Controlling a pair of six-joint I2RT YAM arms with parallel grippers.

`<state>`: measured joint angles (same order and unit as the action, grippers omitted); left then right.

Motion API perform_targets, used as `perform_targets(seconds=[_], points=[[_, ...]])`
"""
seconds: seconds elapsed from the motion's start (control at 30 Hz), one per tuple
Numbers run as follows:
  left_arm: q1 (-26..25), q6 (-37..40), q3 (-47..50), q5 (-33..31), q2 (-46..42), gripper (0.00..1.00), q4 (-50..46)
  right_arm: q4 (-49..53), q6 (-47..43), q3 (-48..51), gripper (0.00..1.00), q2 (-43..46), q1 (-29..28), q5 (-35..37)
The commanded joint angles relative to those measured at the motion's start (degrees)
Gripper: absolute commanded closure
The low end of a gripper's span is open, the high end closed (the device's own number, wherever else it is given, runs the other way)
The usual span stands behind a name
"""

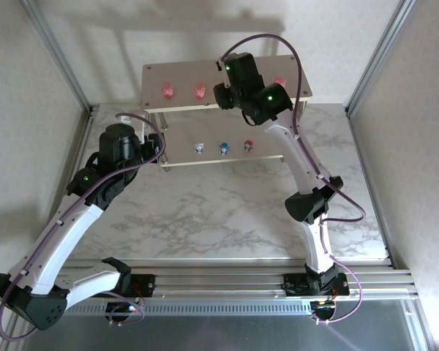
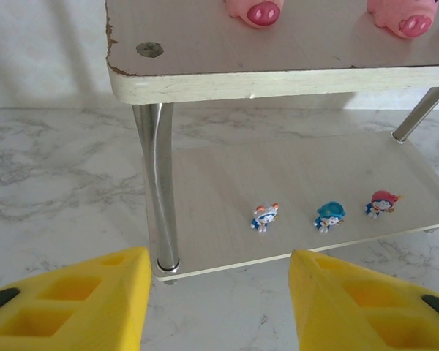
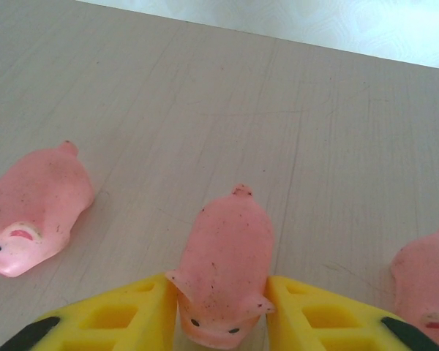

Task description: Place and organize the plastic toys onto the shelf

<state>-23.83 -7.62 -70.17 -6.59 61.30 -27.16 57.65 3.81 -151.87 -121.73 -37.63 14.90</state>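
The shelf (image 1: 183, 73) stands at the back of the table. On its top board (image 3: 205, 95) a pink pig (image 3: 227, 256) lies flat between the yellow fingers of my right gripper (image 3: 221, 307). The jaws stand slightly apart, just at the pig's ears, and the pig looks unsqueezed. Other pink pigs lie to its left (image 3: 33, 212) and right (image 3: 428, 285). On the lower board stand a whitish-blue figurine (image 2: 264, 216), a blue one (image 2: 329, 216) and a red one (image 2: 382, 203). My left gripper (image 2: 219, 292) hovers open and empty before the shelf's front left corner.
A silver leg (image 2: 159, 190) of the shelf stands just ahead of my left fingers. Marble tabletop (image 1: 219, 212) spreads in front of the shelf. Metal frame posts (image 1: 58, 51) and walls close in both sides and the back.
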Motion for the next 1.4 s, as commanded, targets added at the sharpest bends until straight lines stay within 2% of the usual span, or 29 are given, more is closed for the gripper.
perform_targets(seconds=[0.0,0.3,0.67,0.93,1.0,1.1,1.2,1.37], points=[[0.79,0.85,-0.55,0.79,-0.31,0.47,-0.08,-0.78,0.57,-1.23,0.61,-1.42,0.67,-0.44],[1.41,0.94,-0.58,1.14,-0.36,0.47,-0.09,-1.7,0.84,-1.14,0.53,-0.72,0.68,-1.57],[1.64,0.51,-0.53,1.83,-0.64,0.48,-0.04,-4.65,0.63,1.2,0.33,3.32,0.71,-2.85],[1.69,0.02,0.84,1.95,-1.39,0.48,0.91,-10.87,-0.62,4.67,0.31,9.8,0.69,-6.41],[1.69,-0.28,2.08,1.6,-2.05,0.48,1.85,-13.69,-0.79,8.13,0.31,13.51,0.66,-6.73],[1.85,-1.31,4.82,0.85,-3.5,0.48,3.44,-19.16,-1.07,18.46,0.31,22.65,0.64,-4.54],[2.38,-2.34,7.87,1.09,-4.91,0.47,5.12,-22.14,-1.34,31.06,0.3,33.55,0.71,0.75],[4.99,-3.97,13.18,2.51,-6.6,0.46,8.81,-18.15,1.1,50.05,0.27,50.51,0.8,11.97]])
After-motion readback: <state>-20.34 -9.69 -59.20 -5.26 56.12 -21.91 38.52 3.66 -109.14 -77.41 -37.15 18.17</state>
